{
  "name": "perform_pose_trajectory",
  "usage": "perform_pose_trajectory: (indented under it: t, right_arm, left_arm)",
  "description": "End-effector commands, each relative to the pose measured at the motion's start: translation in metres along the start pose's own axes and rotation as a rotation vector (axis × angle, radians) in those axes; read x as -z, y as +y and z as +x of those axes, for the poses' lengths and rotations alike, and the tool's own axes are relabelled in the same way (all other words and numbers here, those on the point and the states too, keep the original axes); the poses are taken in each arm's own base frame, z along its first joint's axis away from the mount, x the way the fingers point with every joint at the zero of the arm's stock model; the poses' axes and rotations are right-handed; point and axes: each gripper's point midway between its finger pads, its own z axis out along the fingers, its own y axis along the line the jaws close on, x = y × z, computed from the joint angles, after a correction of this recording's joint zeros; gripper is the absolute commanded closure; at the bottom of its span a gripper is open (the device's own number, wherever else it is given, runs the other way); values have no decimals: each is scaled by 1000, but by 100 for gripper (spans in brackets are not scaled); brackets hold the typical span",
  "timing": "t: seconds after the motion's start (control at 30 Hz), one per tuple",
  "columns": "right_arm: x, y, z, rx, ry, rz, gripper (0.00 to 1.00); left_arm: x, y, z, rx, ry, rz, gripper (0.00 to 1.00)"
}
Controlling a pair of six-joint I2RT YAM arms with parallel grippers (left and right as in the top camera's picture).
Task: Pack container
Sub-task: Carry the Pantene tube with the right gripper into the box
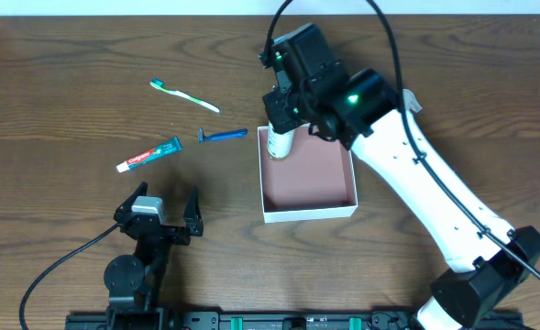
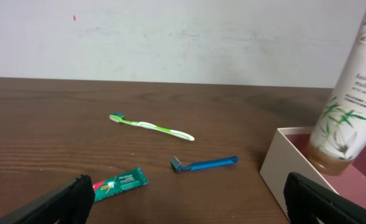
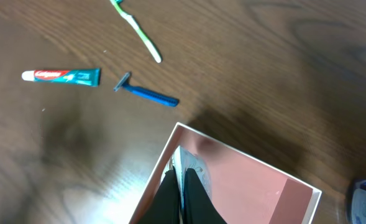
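leaning bottle (image 1: 280, 142) held over container (image 1: 308, 214) by right fingers (image 3: 168, 200) pressed together; left fingers (image 2: 316, 202) spread

The right pincer (image 3: 181, 173), fingers pressed together, hangs over a corner of the pink-lined container (image 3: 257, 186), with a white bottle (image 3: 194, 164) in its grip. On the brown surface (image 3: 58, 155) beyond lie a toothpaste tube (image 3: 61, 76), a blue razor (image 3: 146, 93) and a green toothbrush (image 3: 136, 28).

You have a green-and-white toothbrush (image 1: 185, 95) lying farthest out on the dark wooden bench (image 1: 68, 229). Nearer you lies a red, white and green toothpaste tube (image 1: 148, 156), with a blue razor (image 1: 224, 136) to its right. None of the three touch.
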Motion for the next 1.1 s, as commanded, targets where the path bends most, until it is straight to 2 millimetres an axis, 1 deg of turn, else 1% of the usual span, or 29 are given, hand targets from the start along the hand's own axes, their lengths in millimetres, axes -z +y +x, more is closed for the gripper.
perform_pose_trajectory:
  t: [0.0,0.13,0.3,0.63,0.87,1.0,1.03,1.07]
  right_arm:
    - [-3,-3,-4,-47,-38,94,99]
    - [-12,-1,-1,-72,-61,150,99]
    - [-28,4,6,-97,-76,164,98]
    - [-58,1,27,-148,-66,167,99]
    - [-69,0,34,-173,-69,165,99]
    - [-71,-1,37,-183,-65,168,99]
    - [-71,-1,37,-183,-65,167,98]
    - [-71,-1,37,-184,-66,167,91]
  left_arm:
    - [-1,1,17,-4,51,4,2]
    - [-1,1,17,-4,51,4,2]
    - [-1,1,17,-4,51,4,2]
    - [-1,1,17,-4,51,4,2]
    - [-1,1,17,-4,51,4,2]
    - [-1,1,17,-4,51,4,2]
    - [-1,1,17,-4,51,4,2]
    - [-1,1,17,-4,51,4,2]
